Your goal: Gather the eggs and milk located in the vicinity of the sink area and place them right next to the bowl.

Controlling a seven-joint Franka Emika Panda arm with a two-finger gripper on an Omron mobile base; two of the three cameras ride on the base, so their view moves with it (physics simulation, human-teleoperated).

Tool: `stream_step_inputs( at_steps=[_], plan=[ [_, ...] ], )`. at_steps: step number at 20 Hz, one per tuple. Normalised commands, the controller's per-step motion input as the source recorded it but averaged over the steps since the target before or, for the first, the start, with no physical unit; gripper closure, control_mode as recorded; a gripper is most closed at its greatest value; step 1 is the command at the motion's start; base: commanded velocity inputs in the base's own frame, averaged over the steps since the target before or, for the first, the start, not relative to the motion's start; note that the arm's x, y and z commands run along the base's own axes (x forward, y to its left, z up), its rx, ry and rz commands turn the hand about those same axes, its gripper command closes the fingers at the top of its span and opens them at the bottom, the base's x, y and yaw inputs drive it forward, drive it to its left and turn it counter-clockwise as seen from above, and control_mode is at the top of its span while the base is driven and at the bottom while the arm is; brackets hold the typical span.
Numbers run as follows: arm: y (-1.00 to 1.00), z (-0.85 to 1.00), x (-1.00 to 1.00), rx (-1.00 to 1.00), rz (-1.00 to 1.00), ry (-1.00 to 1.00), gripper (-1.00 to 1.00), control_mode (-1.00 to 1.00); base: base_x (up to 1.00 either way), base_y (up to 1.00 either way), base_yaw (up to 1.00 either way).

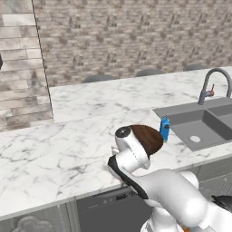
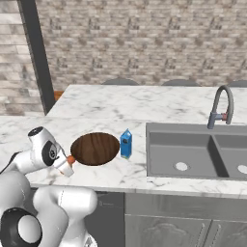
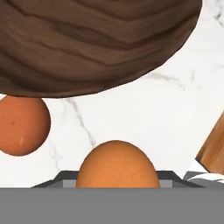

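In the hand view, one egg (image 3: 117, 168) sits between the fingers of my gripper (image 3: 117, 180), which is shut on it just above the white marble counter. A second egg (image 3: 22, 124) lies on the counter close to the rim of the dark wooden bowl (image 3: 92, 43). From the right base view my gripper (image 2: 66, 166) hangs at the bowl's (image 2: 95, 148) left edge, with an orange egg (image 2: 71, 158) at its tip. The blue milk carton (image 2: 126, 144) stands upright between the bowl and the sink (image 2: 164, 154). My arm covers part of the bowl (image 1: 148, 138), with the milk (image 1: 164, 129) beside it.
The curved grey faucet (image 2: 220, 106) rises behind the double sink. A brick wall runs behind the marble counter (image 1: 59, 154). A wood-coloured edge (image 3: 214, 146) shows at the right of the hand view. Dark cabinet fronts (image 2: 169, 222) sit below the counter.
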Motion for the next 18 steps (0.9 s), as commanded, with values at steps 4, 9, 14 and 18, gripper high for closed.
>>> stream_step_inputs(
  at_steps=[4, 9, 14, 18],
  plan=[
    [0.00, -0.01, 0.34, 0.00, 0.01, 0.00, 1.00, -1.00, 0.00, 0.00, 0.00],
    [0.02, -0.13, 0.13, 0.00, 0.00, 0.00, 1.00, -1.00, 0.00, 0.00, 0.00],
    [0.03, -0.11, 0.09, 0.00, 0.00, 0.00, 1.00, -1.00, 0.00, 0.00, 0.00],
    [0.00, -0.10, 0.17, 0.00, 0.00, 0.00, 1.00, -1.00, 0.00, 0.00, 0.00]
  ],
)
